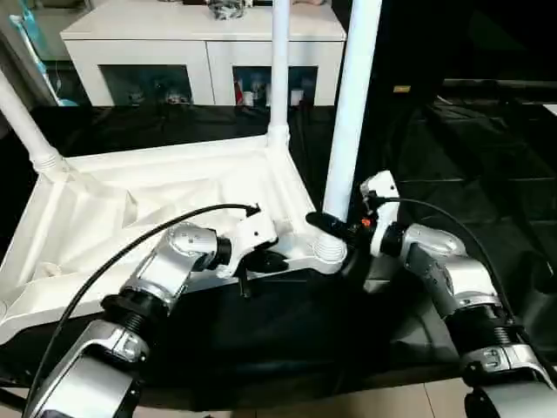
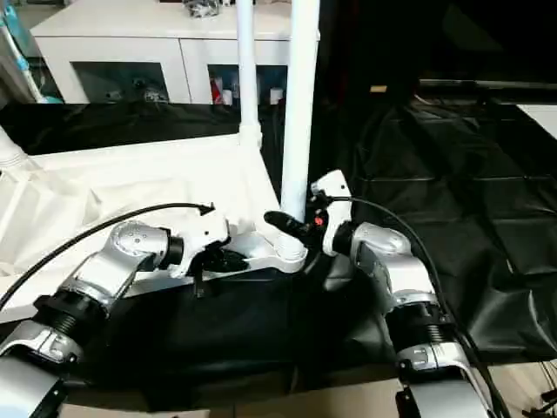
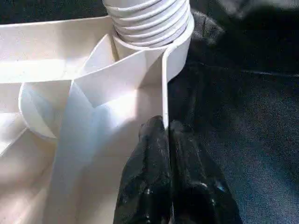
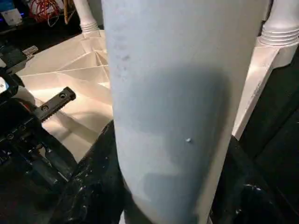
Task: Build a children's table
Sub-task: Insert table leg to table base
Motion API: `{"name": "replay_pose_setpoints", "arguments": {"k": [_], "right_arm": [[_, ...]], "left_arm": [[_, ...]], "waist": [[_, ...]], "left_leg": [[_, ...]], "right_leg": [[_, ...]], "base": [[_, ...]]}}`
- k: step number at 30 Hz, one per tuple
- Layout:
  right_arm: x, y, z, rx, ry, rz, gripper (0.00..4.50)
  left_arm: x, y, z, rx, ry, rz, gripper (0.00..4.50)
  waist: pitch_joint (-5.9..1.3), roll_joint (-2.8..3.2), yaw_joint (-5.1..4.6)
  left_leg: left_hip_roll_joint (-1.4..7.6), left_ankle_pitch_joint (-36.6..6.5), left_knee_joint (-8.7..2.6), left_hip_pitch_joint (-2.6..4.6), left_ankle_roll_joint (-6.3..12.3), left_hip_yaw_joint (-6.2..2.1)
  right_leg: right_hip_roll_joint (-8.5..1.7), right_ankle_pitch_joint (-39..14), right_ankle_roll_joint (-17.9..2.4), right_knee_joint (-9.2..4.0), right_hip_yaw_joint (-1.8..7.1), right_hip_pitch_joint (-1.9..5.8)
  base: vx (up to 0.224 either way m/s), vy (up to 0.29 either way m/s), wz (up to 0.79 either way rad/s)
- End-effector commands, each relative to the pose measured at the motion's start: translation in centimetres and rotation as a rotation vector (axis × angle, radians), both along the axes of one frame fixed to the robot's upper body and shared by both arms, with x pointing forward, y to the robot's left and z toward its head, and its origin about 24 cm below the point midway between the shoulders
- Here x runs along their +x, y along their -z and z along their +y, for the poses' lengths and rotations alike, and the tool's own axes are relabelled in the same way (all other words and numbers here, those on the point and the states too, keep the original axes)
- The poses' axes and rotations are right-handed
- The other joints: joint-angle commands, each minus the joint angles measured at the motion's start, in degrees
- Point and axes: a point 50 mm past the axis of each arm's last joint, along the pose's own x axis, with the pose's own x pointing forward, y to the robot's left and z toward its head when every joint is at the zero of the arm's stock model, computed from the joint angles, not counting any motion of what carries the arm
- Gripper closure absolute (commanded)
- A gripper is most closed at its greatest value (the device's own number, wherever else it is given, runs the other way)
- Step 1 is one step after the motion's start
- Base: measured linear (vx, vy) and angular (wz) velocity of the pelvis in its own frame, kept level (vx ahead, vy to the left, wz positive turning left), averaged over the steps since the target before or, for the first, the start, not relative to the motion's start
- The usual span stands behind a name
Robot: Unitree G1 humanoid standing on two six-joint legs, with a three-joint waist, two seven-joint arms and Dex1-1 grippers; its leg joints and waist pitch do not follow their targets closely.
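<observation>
Both silver forearms reach forward from the bottom of the head views and bend inward toward the near right corner of the table top [image 1: 157, 205], which lies upside down on a black cloth [image 1: 452, 157], its ribbed underside facing up. The left gripper [image 1: 261, 259] is turned sideways at the wrist, pointing along the near edge of the top toward the corner; in the left wrist view its two black fingers [image 3: 154, 186] are pressed together with the thin upright rim of the top pinched between their tips, just short of the round corner socket [image 3: 180, 39], where ribbed threads sit in the socket's mouth. The right gripper [image 1: 335, 228] comes in from the other side, angled inward and roughly level, and its fingers [image 4: 93, 186] are spread around the near leg [image 1: 352, 104], one on each side of the tube, low down just above that same socket; the right wrist view shows the white tube standing between the two black fingers, close against them. This leg stands upright in the corner socket and rises out of the top of the picture. A second leg [image 1: 279, 70] stands upright in the far right corner socket, and a third leg [image 1: 22, 117] leans outward from the far left corner. Behind the cloth stands a white cabinet [image 1: 204, 52] with glass doors.
</observation>
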Motion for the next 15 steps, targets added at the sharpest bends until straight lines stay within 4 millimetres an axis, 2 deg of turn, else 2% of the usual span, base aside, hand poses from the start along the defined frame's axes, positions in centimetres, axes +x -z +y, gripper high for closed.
{"name": "replay_pose_setpoints", "arguments": {"k": [1,4,5,9,12,13,15], "right_arm": [[0.1,0.5,0.7,-0.025,-0.067,0.029,2.64],[0.2,0.4,0.9,-0.047,-0.096,0.019,2.64],[0.2,0.3,1.0,-0.043,-0.105,0.016,2.64],[0.3,0.0,1.1,-0.043,-0.126,-0.007,2.64],[0.5,-0.2,1.2,-0.029,-0.122,-0.040,2.64],[0.7,-0.3,1.2,-0.016,-0.111,-0.054,2.64],[0.7,-0.4,1.2,-0.005,-0.102,-0.059,2.64]], "left_arm": [[0.1,0.0,1.0,0.056,0.053,0.033,4.50],[0.3,-0.5,1.4,0.066,0.084,0.035,4.50],[0.5,-0.6,1.6,0.079,0.085,0.027,4.50],[1.3,-1.0,2.2,0.119,0.057,-0.008,4.50],[1.9,-1.4,2.4,0.125,0.040,-0.027,4.50],[2.0,-1.5,2.4,0.125,0.037,-0.028,4.50],[2.1,-1.5,2.5,0.126,0.036,-0.029,4.50]], "waist": [[-2.70,0.22,0.34],[-2.69,0.17,0.40],[-2.54,0.23,0.52],[-2.39,0.46,0.77],[-2.06,0.63,0.88],[-1.95,0.56,0.94],[-1.89,0.54,1.11]], "left_leg": [[2.20,-19.85,-5.04,0.38,-0.15,-1.30],[2.31,-18.35,-5.09,0.13,0.26,-1.32],[2.43,-17.71,-5.12,0.40,0.67,-1.19],[2.50,-16.65,-5.13,0.48,1.25,-1.00],[2.49,-17.22,-5.19,0.43,1.23,-0.92],[2.51,-18.33,-5.25,0.63,0.92,-0.93],[2.66,-17.87,-5.28,0.65,0.89,-0.97]], "right_leg": [[-3.43,-17.26,-13.36,-4.97,2.30,2.36],[-3.50,-16.44,-12.80,-4.97,2.32,2.36],[-3.35,-14.40,-13.43,-4.87,2.41,2.10],[-3.13,-10.79,-14.86,-4.53,2.32,2.01],[-3.25,-11.34,-15.24,-4.59,2.39,1.87],[-3.37,-13.05,-15.10,-4.78,2.43,1.84],[-3.49,-12.56,-15.46,-4.68,2.52,1.90]], "base": [[0.000,0.000,0.00],[0.000,0.000,0.00],[0.000,0.000,0.00],[0.000,0.000,0.00],[0.000,0.000,0.00],[0.000,0.000,0.00],[0.000,0.000,0.00]]}}
